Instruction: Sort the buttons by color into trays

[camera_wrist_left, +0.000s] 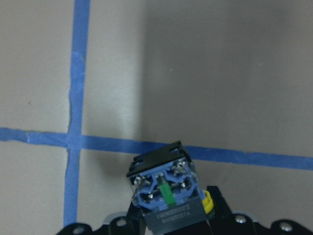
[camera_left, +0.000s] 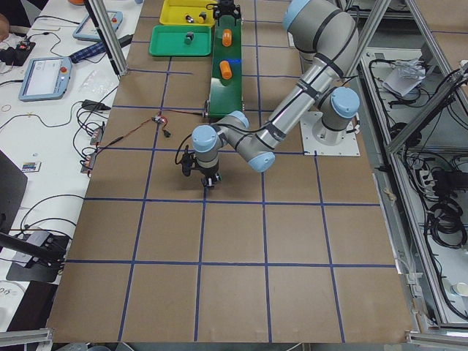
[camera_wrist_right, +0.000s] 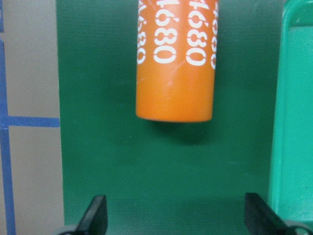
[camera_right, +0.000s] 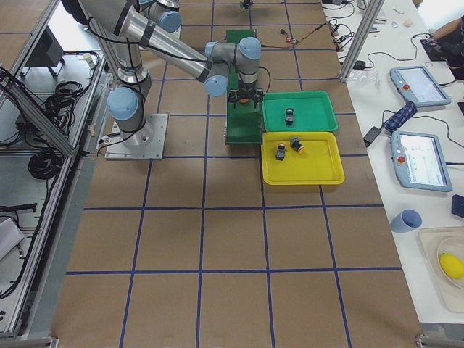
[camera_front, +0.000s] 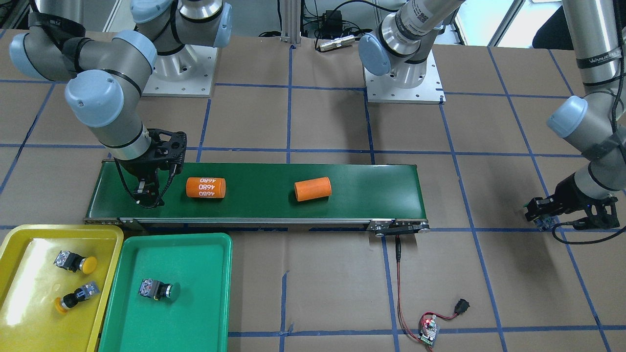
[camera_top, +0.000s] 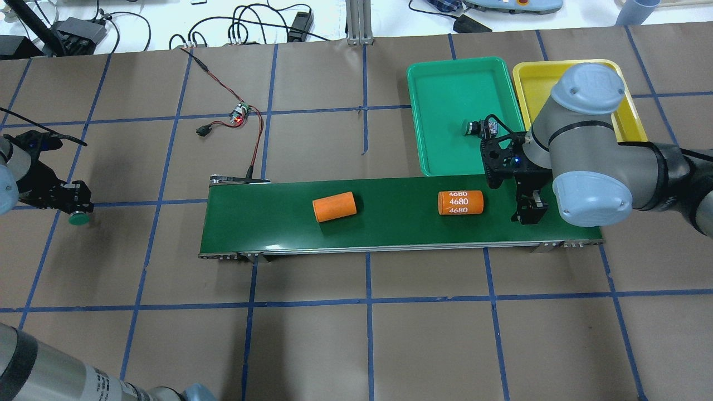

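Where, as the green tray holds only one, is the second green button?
Overhead view, left edge: the second green button sits in the left gripper over the paper-covered table, well left of the conveyor belt.

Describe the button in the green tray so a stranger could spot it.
Find the long dark-green conveyor belt; by one end of it sits a green tray beside a yellow tray. A single button lies on its side in the green tray. Unlike the two buttons in the yellow tray, its cap is green.

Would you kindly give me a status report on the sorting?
Left gripper holds green button, far from green tray. Right gripper over conveyor belt, jaws wide. Two orange cylinders between.
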